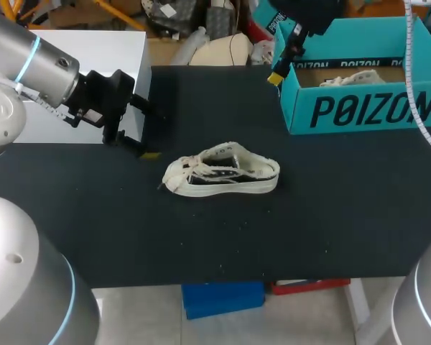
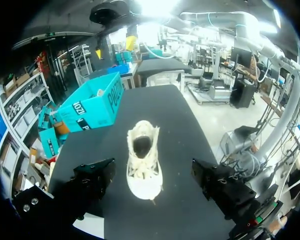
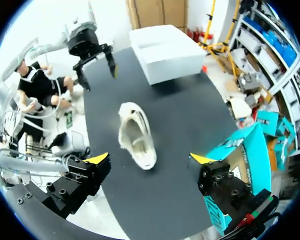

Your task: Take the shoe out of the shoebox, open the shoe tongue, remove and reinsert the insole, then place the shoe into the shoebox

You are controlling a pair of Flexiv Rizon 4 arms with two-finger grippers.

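The shoe point(image 1: 223, 172) stands on its sole near the middle of the black table point(image 1: 330, 215), out of the box, with its toe towards my left side and its heel towards my right. Its laces are loose and the opening faces up.

The blue shoebox point(image 1: 359, 108) sits open at the far right of the table, well apart from the shoe. Something pale point(image 1: 352, 77) lies inside it. It may be paper or a second shoe, but I cannot tell from here. A white box point(image 1: 93, 65) stands at the far left.

The left gripper point(image 1: 145, 131) hovers to the left of the shoe, near its toe but not touching it. In the left wrist view its two fingers point(image 2: 92, 180) stand wide apart and hold nothing. The shoe shows ahead of them, toe first.

The right gripper point(image 3: 150, 159) hangs at the far side of the table, just beside the near left corner of the shoebox. Its fingers point(image 3: 97, 160) are also spread wide and hold nothing. In the right wrist view the shoe lies ahead of them, and the shoebox is beside the gripper.
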